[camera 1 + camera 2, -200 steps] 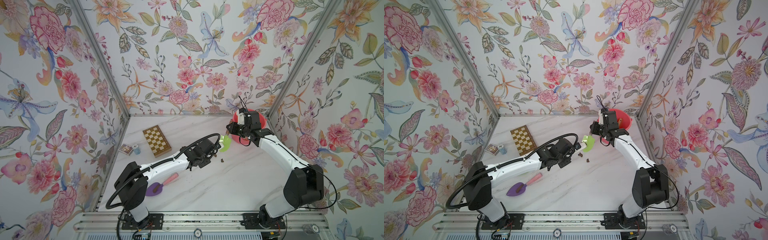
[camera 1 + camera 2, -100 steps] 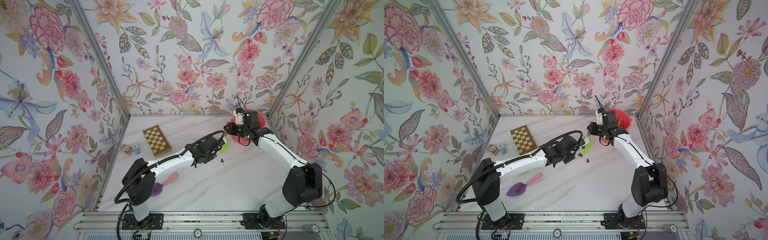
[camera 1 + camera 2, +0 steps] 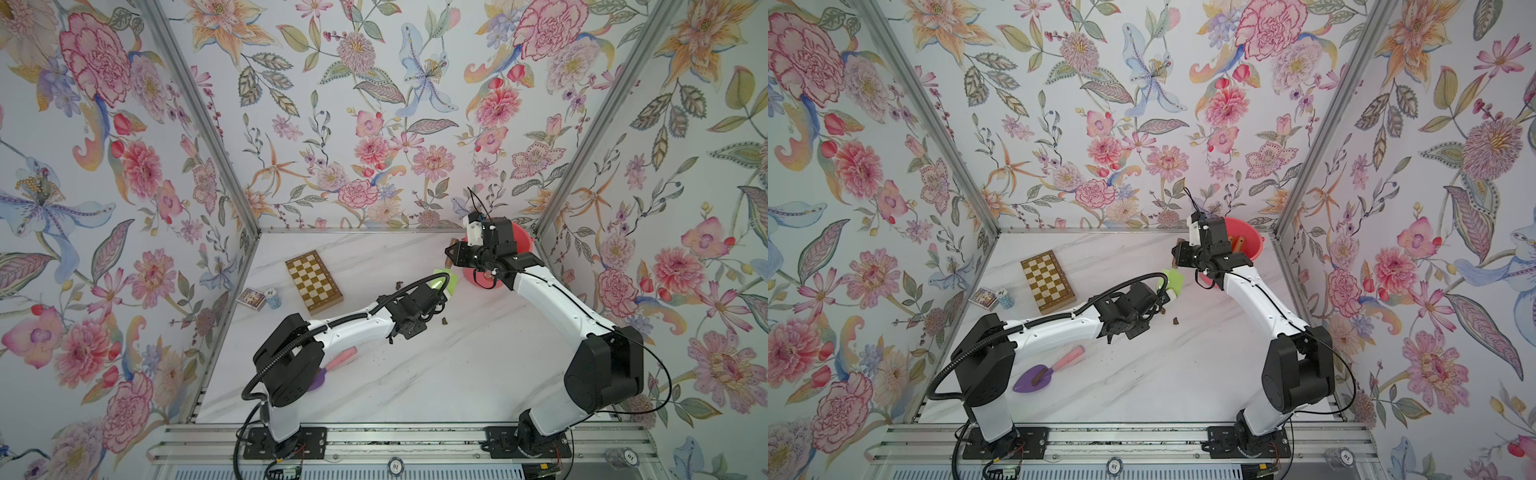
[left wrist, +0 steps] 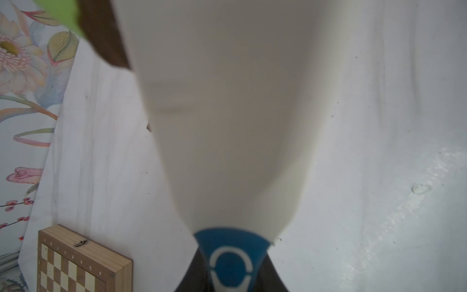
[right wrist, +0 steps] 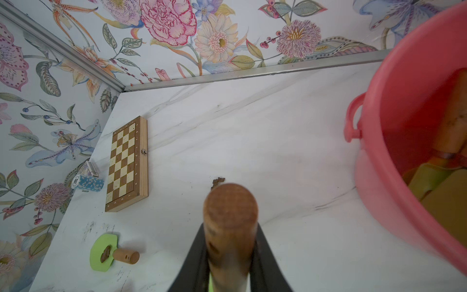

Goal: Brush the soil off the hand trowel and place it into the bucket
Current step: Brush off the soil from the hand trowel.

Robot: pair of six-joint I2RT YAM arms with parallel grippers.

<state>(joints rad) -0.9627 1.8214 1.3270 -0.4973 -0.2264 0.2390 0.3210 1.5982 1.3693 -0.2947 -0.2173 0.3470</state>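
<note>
In both top views the left gripper [image 3: 1160, 297], clenched on the brush [image 3: 1173, 294], had closed in over the last second and crowded the green trowel [image 3: 1174, 278] right of centre. The right gripper [image 3: 1177, 258] gripped its handle, just left of the bucket [image 3: 1255, 249]. Loose soil [image 3: 1176, 320] lay just below.

Left wrist: brush [image 4: 227, 113] filled the frame, trowel [image 4: 56, 15] peeking upper left.

Right wrist: fingers [image 5: 192, 268] clamped the wooden handle, bucket [image 5: 374, 189] at right.

Brushing was under way, I'd say; the bucket looked a short carry.
</note>
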